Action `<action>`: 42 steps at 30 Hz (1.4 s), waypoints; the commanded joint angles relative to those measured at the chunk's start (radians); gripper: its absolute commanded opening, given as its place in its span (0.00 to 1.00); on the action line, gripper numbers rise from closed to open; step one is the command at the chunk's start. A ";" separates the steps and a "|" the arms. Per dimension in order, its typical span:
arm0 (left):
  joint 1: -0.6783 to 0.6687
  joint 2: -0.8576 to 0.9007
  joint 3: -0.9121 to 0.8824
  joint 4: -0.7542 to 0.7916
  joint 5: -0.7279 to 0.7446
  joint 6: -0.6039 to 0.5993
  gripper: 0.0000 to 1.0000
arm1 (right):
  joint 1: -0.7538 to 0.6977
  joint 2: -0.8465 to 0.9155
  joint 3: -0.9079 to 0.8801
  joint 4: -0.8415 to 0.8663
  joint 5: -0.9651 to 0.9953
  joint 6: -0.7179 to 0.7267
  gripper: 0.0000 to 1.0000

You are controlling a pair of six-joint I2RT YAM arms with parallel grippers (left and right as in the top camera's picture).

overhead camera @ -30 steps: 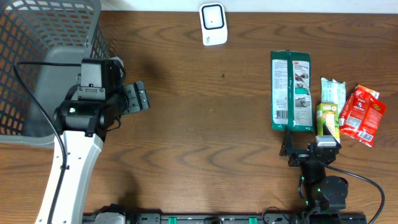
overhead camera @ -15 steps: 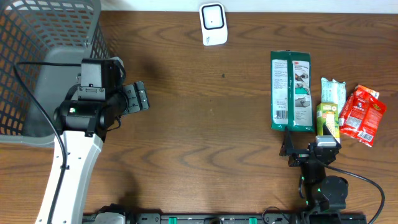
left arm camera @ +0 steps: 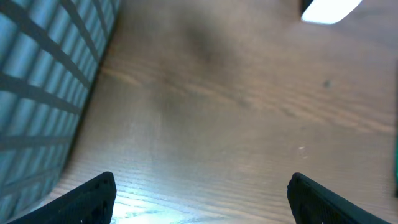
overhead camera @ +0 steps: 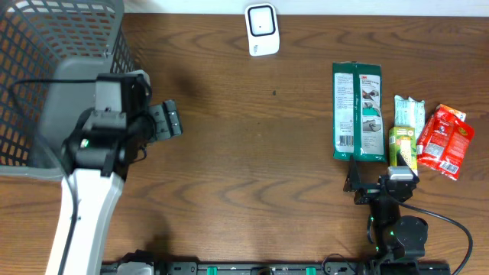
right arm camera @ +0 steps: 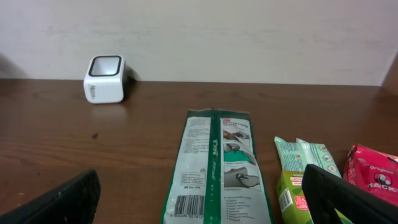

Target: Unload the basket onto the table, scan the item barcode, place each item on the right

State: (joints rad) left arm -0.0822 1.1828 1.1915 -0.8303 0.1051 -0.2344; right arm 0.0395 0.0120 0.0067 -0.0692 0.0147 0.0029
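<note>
Lying flat on the brown wooden table (overhead camera: 252, 168) at about 3 o'clock in the overhead view, the long green-and-white plastic packet (overhead camera: 357, 111) shows printed pictures and small text, and nothing grips it. At its 3 o'clock sit a pale green wrapped pack (overhead camera: 407, 113), a lime-green pack (overhead camera: 400, 141) and a red foil pouch (overhead camera: 443, 141). The white boxy scanner (overhead camera: 262, 29) stands at 12 o'clock. The grey plastic mesh basket (overhead camera: 23, 76) fills 10 o'clock; the left arm hides much of its inside, so its contents cannot be told. The left gripper (overhead camera: 166, 121) hangs released and empty beside the basket, and the right gripper (overhead camera: 380, 177), spread wide at 5 o'clock, partly covers the lime-green pack. From the left wrist, two dark fingertips (left arm camera: 87, 199) stand far apart over bare wood, the basket wall (left arm camera: 43, 93) blurred at 9 o'clock and the scanner (left arm camera: 329, 9) cut off at 1 o'clock. From the right wrist, the packet (right arm camera: 217, 165) runs lengthwise between the parted fingers (right arm camera: 62, 202), its black barcode (right arm camera: 189, 205) face-up at the near left corner; its near end is cut off by the frame, the scanner (right arm camera: 106, 79) stands at 10 o'clock, and the print is too small to read.
</note>
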 commanded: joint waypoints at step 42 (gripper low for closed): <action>0.119 -1.180 -0.494 0.341 -0.034 -0.040 0.89 | -0.012 -0.006 -0.002 -0.003 0.002 -0.008 0.99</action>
State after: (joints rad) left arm 0.0322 0.0116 0.7334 -0.5671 0.0551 -0.2455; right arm 0.0395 0.0120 0.0067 -0.0696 0.0147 0.0025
